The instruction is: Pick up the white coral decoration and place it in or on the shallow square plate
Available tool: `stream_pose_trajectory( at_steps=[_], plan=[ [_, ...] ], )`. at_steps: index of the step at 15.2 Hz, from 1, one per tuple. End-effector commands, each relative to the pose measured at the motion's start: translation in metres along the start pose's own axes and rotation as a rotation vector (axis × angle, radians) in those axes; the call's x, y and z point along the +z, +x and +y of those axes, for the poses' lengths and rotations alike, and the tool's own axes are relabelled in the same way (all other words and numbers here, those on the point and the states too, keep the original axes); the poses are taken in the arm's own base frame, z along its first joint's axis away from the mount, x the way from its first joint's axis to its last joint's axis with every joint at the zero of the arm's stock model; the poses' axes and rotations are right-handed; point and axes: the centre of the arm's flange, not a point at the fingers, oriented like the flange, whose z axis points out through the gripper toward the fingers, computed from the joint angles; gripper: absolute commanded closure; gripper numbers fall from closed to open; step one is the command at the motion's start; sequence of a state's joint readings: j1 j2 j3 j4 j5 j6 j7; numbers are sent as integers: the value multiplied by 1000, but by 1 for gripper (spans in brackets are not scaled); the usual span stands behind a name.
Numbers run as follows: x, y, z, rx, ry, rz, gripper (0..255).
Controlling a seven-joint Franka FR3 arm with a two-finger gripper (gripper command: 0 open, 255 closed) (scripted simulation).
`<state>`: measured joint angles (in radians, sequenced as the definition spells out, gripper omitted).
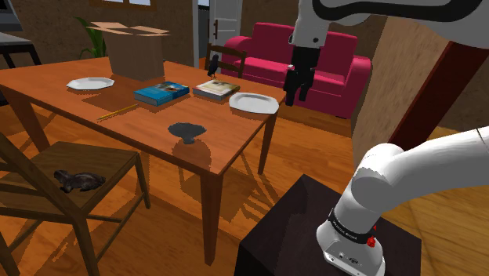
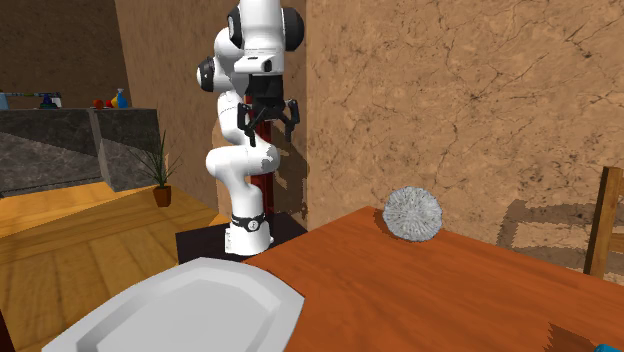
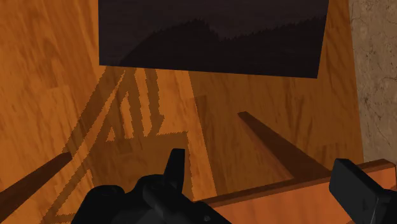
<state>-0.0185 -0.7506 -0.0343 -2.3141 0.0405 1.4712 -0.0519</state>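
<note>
The arm rears high, its open hand hanging fingers-down over the floor just off the table edge, the coral beyond it a grey-white, speckled ball.

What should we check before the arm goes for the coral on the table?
1. Black hand open, empty: ok.
2. Round grey-white speckled coral decoration free of neighbours, near the edge of the brown wooden table: ok.
3. Hand over the coral: not ok; it hangs over the floor beside the table.
4. White shallow square plate bare: ok.
5. Which plate is meant: cannot tell; a second like white plate lies farther toward the shoulder view's left.
</note>
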Motion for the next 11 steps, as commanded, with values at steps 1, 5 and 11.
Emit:
stream_pose_trajectory(
  at_steps=[1, 5, 11],
  plan=[
    [0, 0, 0, 0, 0, 0, 0],
    [8, 41, -34, -123, -69, 31, 0],
    [23, 94, -94, -308, -173, 78, 0]
  ],
)
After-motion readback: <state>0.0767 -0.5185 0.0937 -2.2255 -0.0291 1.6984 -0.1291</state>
